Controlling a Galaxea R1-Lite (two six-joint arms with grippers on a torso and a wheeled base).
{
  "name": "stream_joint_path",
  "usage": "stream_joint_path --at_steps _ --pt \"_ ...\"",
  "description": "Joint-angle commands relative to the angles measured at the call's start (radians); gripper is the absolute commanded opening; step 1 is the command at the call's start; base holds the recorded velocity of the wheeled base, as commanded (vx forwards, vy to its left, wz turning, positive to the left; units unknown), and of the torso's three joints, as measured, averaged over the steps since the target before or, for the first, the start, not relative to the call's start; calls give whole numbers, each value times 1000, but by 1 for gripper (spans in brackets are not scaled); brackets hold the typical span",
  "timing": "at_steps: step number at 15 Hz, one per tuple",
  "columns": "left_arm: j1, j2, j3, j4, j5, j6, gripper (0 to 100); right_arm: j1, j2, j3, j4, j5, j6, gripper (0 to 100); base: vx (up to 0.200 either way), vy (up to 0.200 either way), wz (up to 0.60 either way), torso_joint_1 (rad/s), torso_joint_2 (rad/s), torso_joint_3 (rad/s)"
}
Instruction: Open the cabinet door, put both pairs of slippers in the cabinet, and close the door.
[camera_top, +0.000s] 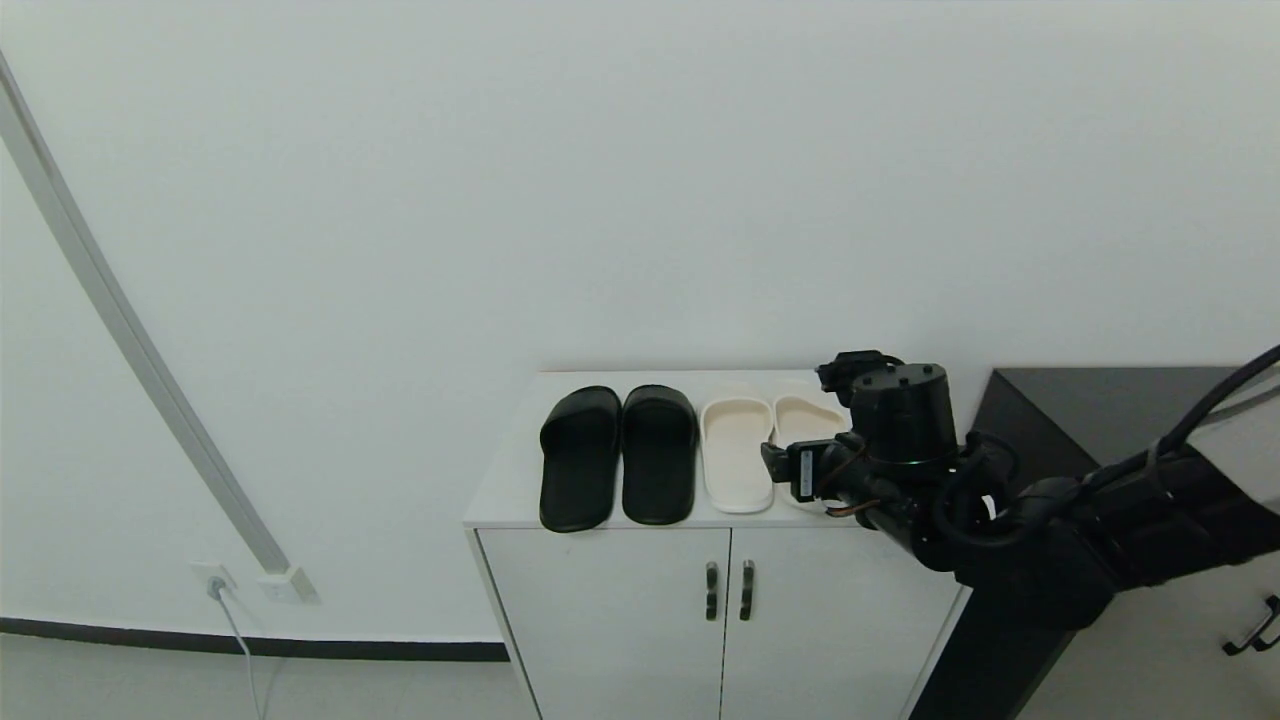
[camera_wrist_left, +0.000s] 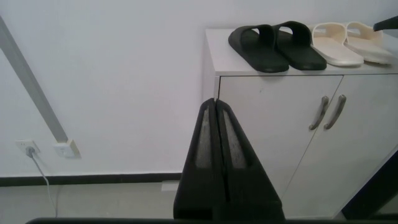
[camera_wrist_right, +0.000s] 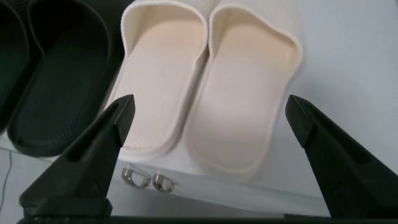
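Note:
A white cabinet stands against the wall with both doors shut, its two handles side by side at the middle. On its top lie a black pair of slippers and, to their right, a cream pair of slippers. My right gripper hovers open just above the cream slippers, one finger on each side of the pair, nothing held. My left gripper is shut and empty, low and well in front of the cabinet's left corner.
A dark table adjoins the cabinet's right side. On the wall to the left are a slanted grey conduit and a socket with a cable hanging to the floor. Open floor lies in front of the cabinet.

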Motion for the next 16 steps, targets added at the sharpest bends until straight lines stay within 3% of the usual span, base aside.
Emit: stream_joint_path --at_steps 1,16 --pt "0 1 0 0 0 -1 0 0 57 -45 -4 0 -2 100 0 0 0 0 0 0" --pt "0 1 0 0 0 -2 0 -67 419 -491 -7 -98 -39 100 0 0 0 0 0 0"
